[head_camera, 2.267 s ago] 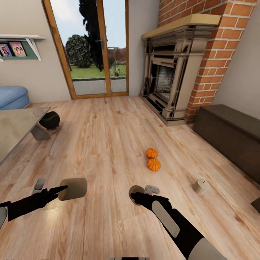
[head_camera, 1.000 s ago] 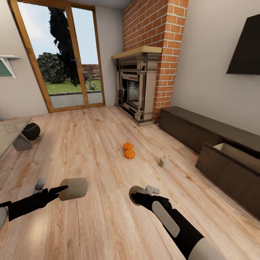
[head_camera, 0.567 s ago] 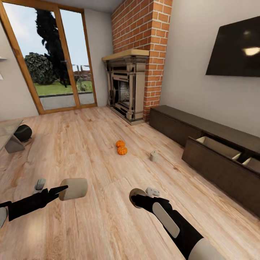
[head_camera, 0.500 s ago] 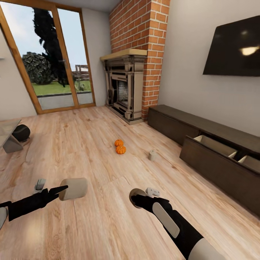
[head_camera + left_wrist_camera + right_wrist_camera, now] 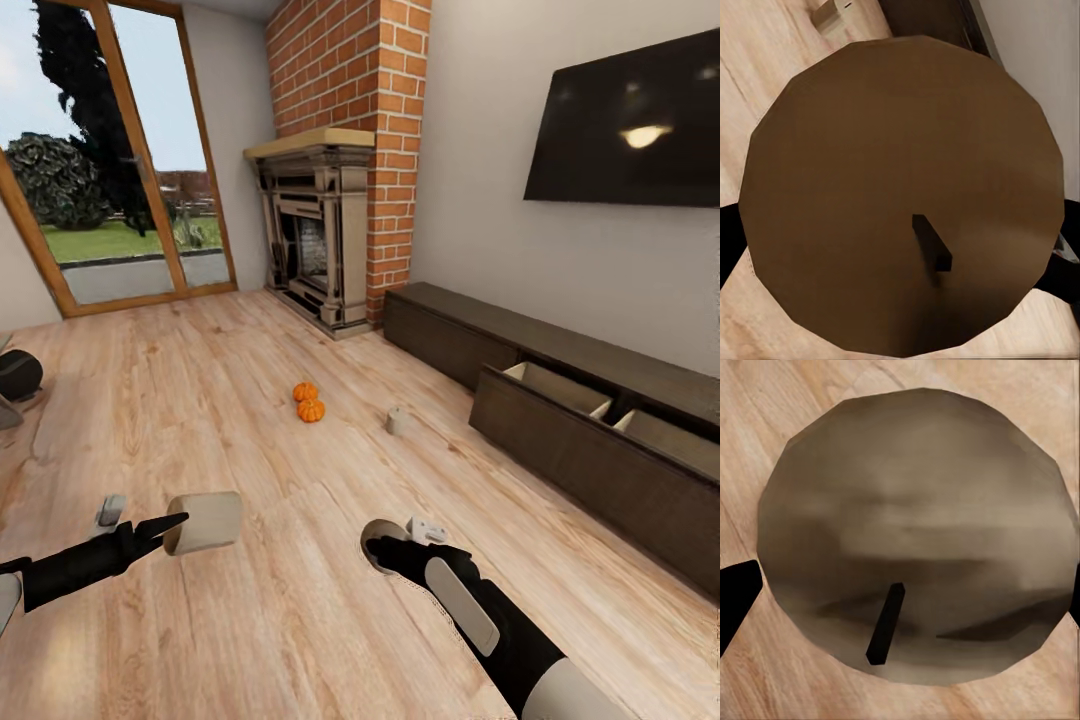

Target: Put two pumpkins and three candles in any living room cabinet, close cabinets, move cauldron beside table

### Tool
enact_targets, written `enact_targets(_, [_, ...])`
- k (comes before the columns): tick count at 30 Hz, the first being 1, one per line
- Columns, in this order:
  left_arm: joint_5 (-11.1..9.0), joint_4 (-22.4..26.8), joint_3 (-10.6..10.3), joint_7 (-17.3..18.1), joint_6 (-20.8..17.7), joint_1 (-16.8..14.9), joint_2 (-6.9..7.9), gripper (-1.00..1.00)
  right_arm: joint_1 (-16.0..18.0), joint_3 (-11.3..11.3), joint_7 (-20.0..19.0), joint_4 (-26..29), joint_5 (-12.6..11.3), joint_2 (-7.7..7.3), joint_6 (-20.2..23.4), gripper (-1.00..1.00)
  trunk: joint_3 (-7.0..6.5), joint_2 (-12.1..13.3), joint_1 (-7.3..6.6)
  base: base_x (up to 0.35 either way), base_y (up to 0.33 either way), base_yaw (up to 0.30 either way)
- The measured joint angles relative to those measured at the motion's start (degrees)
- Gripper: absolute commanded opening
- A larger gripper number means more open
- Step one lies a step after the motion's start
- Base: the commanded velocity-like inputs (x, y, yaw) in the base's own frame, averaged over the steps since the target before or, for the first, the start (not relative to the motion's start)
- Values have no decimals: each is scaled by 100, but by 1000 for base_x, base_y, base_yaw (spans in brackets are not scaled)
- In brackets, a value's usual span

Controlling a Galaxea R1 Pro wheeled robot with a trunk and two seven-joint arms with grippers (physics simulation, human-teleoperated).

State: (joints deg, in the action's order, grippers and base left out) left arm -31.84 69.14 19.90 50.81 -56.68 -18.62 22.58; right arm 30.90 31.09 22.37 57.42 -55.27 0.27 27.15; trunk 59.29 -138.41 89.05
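Candles (image 5: 203,522) fill both wrist views, hiding fingertips.

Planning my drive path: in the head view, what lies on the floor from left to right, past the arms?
cauldron → pumpkins → candle → open cabinet
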Motion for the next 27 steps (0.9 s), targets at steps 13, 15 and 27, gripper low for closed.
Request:
enact_targets(13, [20, 0, -7, 0, 7, 0, -12, -100, -1, -227, -6, -9, -28, 0, -3, -100, -136, 521, -285, 0, 0, -168])
enact_targets(15, [26, 0, -9, -1, 12, 0, -22, -100, -1, -228, -5, -14, -23, 0, -2, -100, -157, 602, -329, 0, 0, -168])
enact_targets(27, [29, 0, -17, -1, 17, 1, -26, -100, -1, -245, -5, -233, -19, 0, -1, -100, -282, 1083, -593, 0, 0, -169])
